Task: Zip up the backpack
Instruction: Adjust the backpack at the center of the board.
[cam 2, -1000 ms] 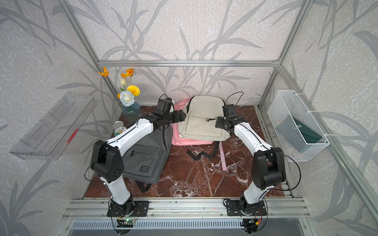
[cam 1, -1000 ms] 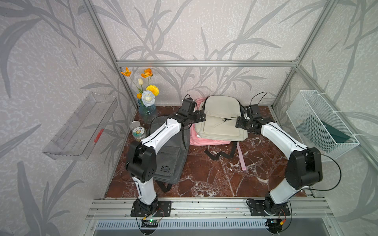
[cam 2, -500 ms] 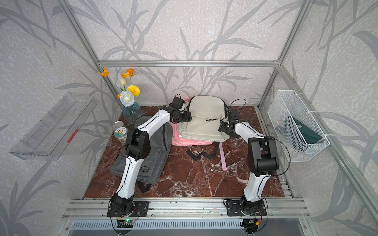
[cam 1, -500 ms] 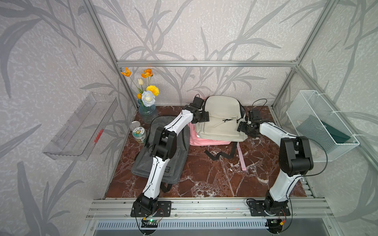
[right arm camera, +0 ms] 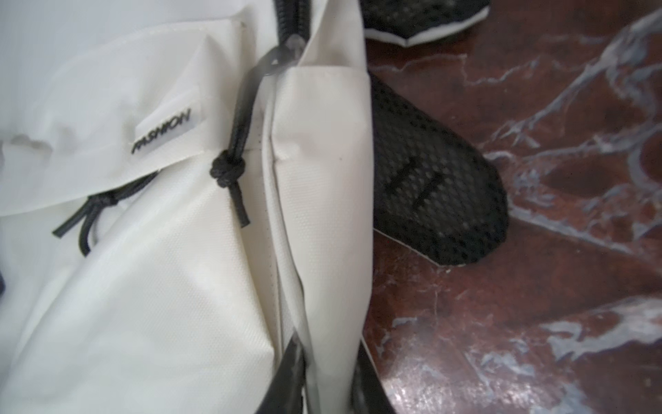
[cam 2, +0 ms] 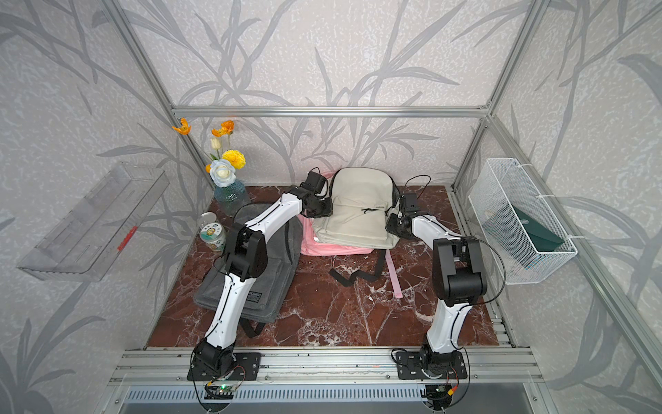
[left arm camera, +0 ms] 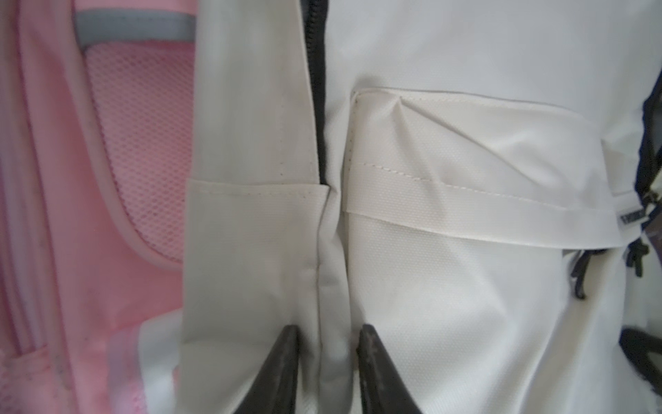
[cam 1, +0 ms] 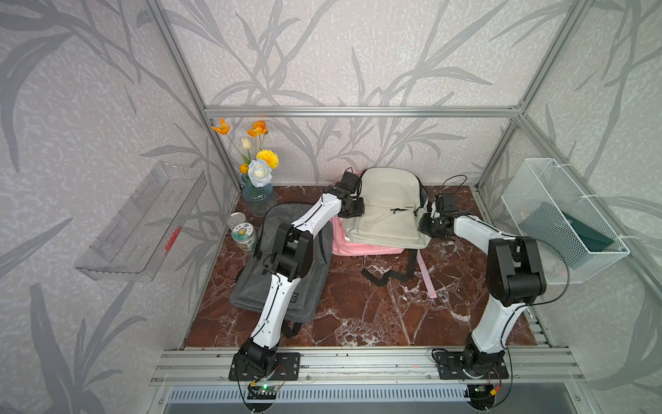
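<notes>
**Both arms have closed in on the backpack**

Both arms have dropped lower at the backpack's [cam 1: 388,211] sides since a second ago. Their fingers were wide then and have now closed.

The backpack lies flat at the back of the table [cam 1: 358,308], on top of a pink bag [cam 1: 361,248]. It looks light, soft and floppy. I think it will bunch up if the zip gets pulled while nobody holds the cloth tight.

The left gripper [left arm camera: 327,331] pinches a fold of cloth on one side. The right gripper [right arm camera: 322,358] pinches the cloth edge on the other side. The best spot to grab next is likely the black cord [right arm camera: 229,168] tied to the zip pull [right arm camera: 276,61].

Both wrist views show that pull and cord. Each wrist view shows the dark zip [left arm camera: 318,89] on its side. Both top views show the whole backpack but hide what the fingers hold.
</notes>
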### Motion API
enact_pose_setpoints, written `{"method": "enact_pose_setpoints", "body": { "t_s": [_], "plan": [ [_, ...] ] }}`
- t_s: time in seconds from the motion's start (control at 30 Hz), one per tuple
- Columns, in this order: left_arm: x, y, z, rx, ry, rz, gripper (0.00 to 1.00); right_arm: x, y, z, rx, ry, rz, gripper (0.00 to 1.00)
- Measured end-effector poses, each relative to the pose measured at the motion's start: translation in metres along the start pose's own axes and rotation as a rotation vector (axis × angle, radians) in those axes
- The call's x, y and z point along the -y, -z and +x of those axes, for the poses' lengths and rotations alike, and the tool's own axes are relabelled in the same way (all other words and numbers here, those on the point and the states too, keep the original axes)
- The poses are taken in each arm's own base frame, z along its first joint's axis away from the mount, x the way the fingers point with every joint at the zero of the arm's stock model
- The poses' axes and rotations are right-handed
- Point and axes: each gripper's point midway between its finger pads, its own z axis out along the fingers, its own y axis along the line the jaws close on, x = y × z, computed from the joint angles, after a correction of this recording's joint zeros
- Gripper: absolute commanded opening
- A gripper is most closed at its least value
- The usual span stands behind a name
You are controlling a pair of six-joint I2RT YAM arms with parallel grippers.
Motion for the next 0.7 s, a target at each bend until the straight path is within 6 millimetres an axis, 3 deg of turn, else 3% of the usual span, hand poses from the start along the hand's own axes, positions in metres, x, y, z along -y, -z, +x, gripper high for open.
{"method": "enact_pose_setpoints", "body": {
  "t_s": [0.1,0.33,0.57,0.7],
  "plan": [
    [0.002,0.001,0.001,0.004,-0.001,-0.007,0.01,-0.006,0.014,0.004,0.022,0.012,-0.013,0.03],
    [0.023,0.026,0.027,0.021,-0.042,-0.018,0.00,-0.006,0.069,0.028,0.059,0.044,-0.012,0.01],
    [0.044,0.107,0.069,0.101,-0.074,-0.003,0.00,-0.004,0.132,0.062,0.112,0.122,-0.028,0.03],
    [0.052,0.153,0.090,0.183,-0.076,0.051,0.00,0.005,0.148,0.093,0.100,0.140,-0.039,0.09]
  ]
}}
